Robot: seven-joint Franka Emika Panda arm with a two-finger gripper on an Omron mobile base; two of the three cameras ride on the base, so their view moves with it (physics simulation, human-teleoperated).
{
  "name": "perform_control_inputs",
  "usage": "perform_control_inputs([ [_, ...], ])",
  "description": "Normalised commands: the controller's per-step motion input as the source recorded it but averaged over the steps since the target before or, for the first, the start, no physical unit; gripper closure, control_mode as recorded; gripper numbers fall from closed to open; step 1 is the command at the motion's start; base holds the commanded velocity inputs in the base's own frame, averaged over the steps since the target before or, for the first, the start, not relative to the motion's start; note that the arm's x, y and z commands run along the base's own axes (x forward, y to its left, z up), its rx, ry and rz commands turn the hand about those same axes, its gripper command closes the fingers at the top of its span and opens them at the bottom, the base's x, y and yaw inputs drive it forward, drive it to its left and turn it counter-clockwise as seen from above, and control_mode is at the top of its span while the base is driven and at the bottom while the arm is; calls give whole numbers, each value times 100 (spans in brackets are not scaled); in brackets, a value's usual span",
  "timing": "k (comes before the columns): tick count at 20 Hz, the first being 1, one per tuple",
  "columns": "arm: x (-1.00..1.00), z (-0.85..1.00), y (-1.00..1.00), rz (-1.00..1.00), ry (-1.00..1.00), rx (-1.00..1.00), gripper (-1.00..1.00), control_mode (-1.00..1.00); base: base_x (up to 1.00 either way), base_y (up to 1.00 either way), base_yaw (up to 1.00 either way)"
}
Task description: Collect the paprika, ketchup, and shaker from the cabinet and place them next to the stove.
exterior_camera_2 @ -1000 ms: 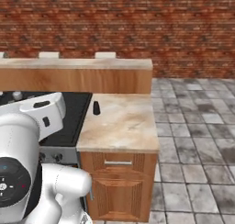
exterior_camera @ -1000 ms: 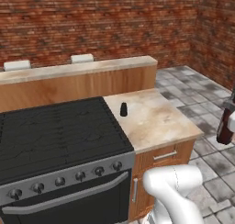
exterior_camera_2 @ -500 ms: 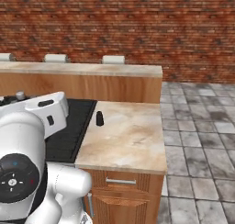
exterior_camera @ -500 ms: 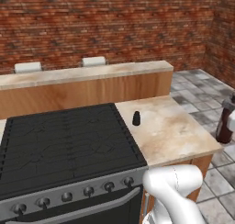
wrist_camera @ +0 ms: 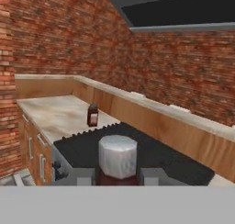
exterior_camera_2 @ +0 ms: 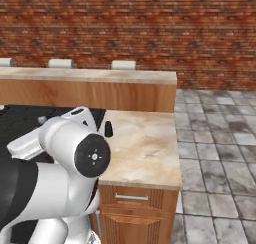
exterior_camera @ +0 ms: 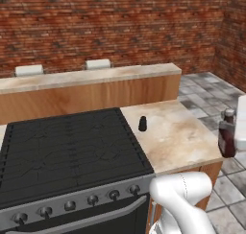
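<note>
— What do the fingers (wrist_camera: 82, 176) have?

— The ketchup (wrist_camera: 118, 155). They are closed on it, one tip on each side of the bottle, whose pale cap rises right between them. The gripper (wrist_camera: 118, 175) holds it upright.

— Where is that in the kitchen?

— In the left base view the ketchup (exterior_camera: 227, 137) hangs at the far right, just beside the outer edge of the counter (exterior_camera: 182, 137). Its dark reddish-brown body is against the white hand. Whether it is over the counter or over the floor tiles (exterior_camera: 226, 214), I cannot tell.

— What lies ahead of the fingers?

— The stove (wrist_camera: 151, 154) sits straight beyond the bottle, its dark grated top running away from the tips. Left of the fingers and further out is the pale counter (wrist_camera: 50, 110), with drawer fronts (wrist_camera: 34, 149) below it.

— And the shaker?

— It stands on the counter right of the stove, out of the hand view, close to the stove's edge. The shaker (wrist_camera: 92, 114) is well apart from the held bottle. From the base, the shaker (exterior_camera: 142, 123) is small, black and upright, just beside the stove (exterior_camera: 72, 151).

— Anything behind all that?

— A raised wooden ledge (wrist_camera: 183, 126) runs behind the stove and counter, with a brick wall (wrist_camera: 193, 71) behind it.
</note>
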Motion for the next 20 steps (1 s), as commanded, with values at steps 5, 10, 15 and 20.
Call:
perform_control_inputs([
  [5,80,-64,13,36,0,0,100,-100,0,0,0],
  [10,74,-45,12,31,-4,1,100,-100,0,0,0],
  [15,61,-35,0,26,-8,9,100,-100,0,0,0],
  [20,50,-27,-1,20,-4,7,100,-100,0,0,0],
])
